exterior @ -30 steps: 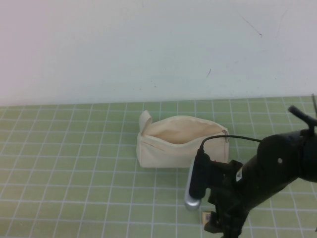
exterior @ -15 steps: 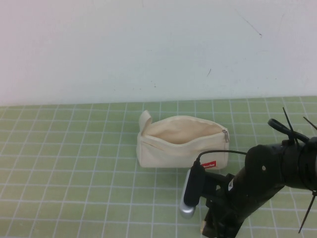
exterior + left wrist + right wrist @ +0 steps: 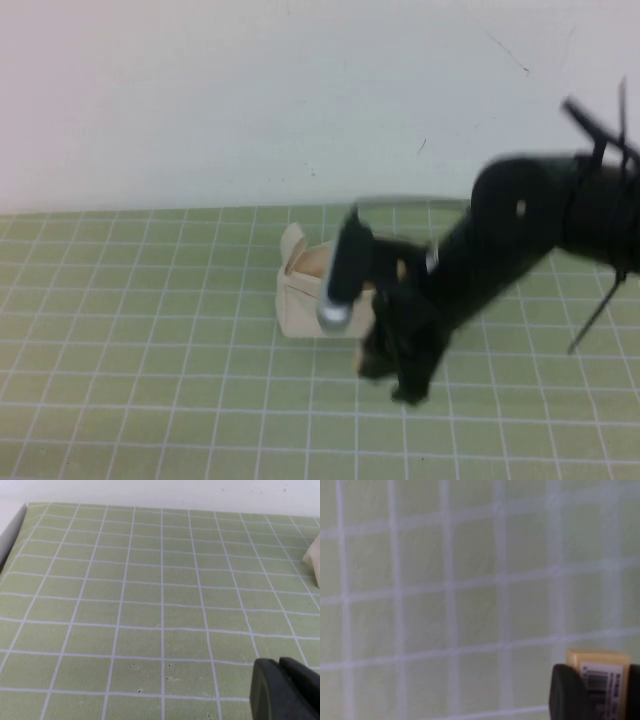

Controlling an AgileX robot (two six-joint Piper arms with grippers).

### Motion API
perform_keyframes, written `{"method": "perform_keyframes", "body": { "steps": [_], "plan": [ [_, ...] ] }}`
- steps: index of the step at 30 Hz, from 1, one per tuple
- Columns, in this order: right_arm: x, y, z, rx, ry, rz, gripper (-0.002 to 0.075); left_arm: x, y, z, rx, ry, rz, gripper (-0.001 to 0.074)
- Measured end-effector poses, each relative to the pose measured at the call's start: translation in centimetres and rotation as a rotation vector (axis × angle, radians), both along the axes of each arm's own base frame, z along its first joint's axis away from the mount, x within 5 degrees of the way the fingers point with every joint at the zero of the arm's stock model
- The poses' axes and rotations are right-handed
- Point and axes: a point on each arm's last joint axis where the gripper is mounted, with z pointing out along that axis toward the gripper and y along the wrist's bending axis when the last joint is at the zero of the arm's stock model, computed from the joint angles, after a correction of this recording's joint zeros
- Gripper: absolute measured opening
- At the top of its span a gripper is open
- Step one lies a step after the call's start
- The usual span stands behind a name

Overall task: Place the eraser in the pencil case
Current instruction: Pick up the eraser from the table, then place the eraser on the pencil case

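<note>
The eraser (image 3: pixel 598 659), a small pale yellow block with a barcode label, sits between the dark fingers of my right gripper (image 3: pixel 600 692), held above the green grid mat. In the high view my right gripper (image 3: pixel 393 377) hangs just in front of the cream pencil case (image 3: pixel 300 295). The arm hides the case's right half, and the eraser shows at the gripper's tip. The case's fabric end tab (image 3: pixel 292 243) shows at its left end. My left gripper (image 3: pixel 287 692) shows only in its wrist view, low over the mat, fingers together and empty. A cream corner of the pencil case (image 3: pixel 315 560) shows there.
The green mat with white grid lines (image 3: pixel 150 330) covers the table up to a white back wall (image 3: pixel 250 100). A silver-tipped black wrist camera (image 3: pixel 338 285) sticks out from the right arm in front of the case.
My right arm has lifted from the mat's front edge and swung back and left toward the pencil case with the eraser, now covering the case's right half.
</note>
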Motion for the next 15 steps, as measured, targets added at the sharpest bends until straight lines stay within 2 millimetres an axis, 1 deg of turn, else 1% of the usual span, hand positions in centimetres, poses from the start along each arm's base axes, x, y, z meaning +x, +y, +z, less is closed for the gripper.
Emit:
{"method": "perform_keyframes", "body": {
  "steps": [1,4,6,7,9,13,15],
  "plan": [
    [0.5,0.3,1.5,0.019,-0.046,0.006,0.0202,0.0,0.0,0.0,0.000,0.000,0.000,-0.0001],
    [2.2,0.9,4.7,0.056,-0.222,0.006,0.0202,0.0,0.0,0.0,0.000,0.000,0.000,-0.0001],
    [3.3,1.2,6.1,0.091,-0.334,-0.022,0.0202,0.0,0.0,0.0,0.000,0.000,0.000,-0.0001],
    [3.8,1.4,6.3,0.110,-0.374,-0.041,0.0202,0.0,0.0,0.0,0.000,0.000,0.000,-0.0001],
    [4.6,1.7,6.1,0.135,-0.420,-0.070,0.0202,0.0,0.0,0.0,0.000,0.000,0.000,-0.0001],
    [6.0,2.5,3.8,0.150,-0.413,-0.130,0.0204,0.0,0.0,0.0,0.000,0.000,0.000,-0.0001],
    [6.4,2.7,2.9,0.149,-0.398,-0.152,0.0245,0.0,0.0,0.0,0.000,0.000,0.000,-0.0001]
  ]
}}
